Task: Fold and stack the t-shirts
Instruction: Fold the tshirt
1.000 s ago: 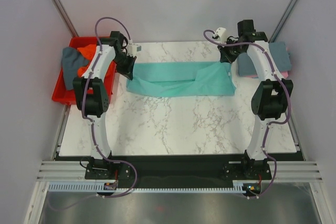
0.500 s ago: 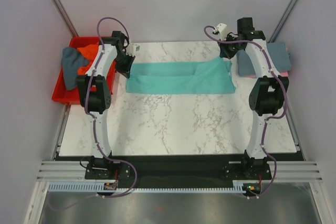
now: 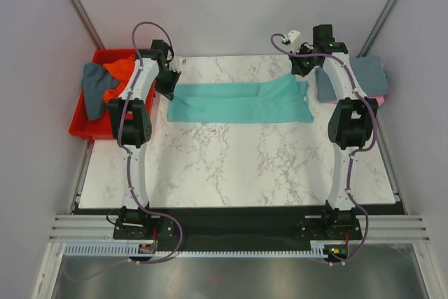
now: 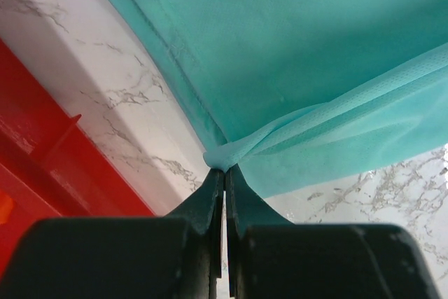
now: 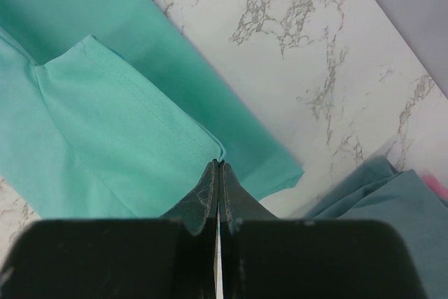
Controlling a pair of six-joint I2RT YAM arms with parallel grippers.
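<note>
A teal t-shirt (image 3: 238, 103) lies folded into a long band across the far part of the marble table. My left gripper (image 3: 170, 87) is at its left end, shut on a bunched edge of the teal t-shirt (image 4: 294, 68), with the left gripper (image 4: 224, 170) tips pinching the cloth. At the right end, my right gripper (image 3: 301, 75) is shut on a hemmed corner of the teal t-shirt (image 5: 105, 124), which sits right at the right gripper (image 5: 218, 164) tips. A slate blue-grey t-shirt (image 3: 93, 87) and an orange one (image 3: 117, 71) lie in the bin.
The red bin (image 3: 82, 128) stands off the table's left edge, next to the left arm, and the red bin (image 4: 42, 173) shows close by in the left wrist view. A folded blue-grey shirt (image 3: 367, 75) on a pink one (image 3: 380, 97) sits at the far right.
Both grippers have moved toward the far edge with the teal shirt's edge in them. The fold on its right half is still raised.
</note>
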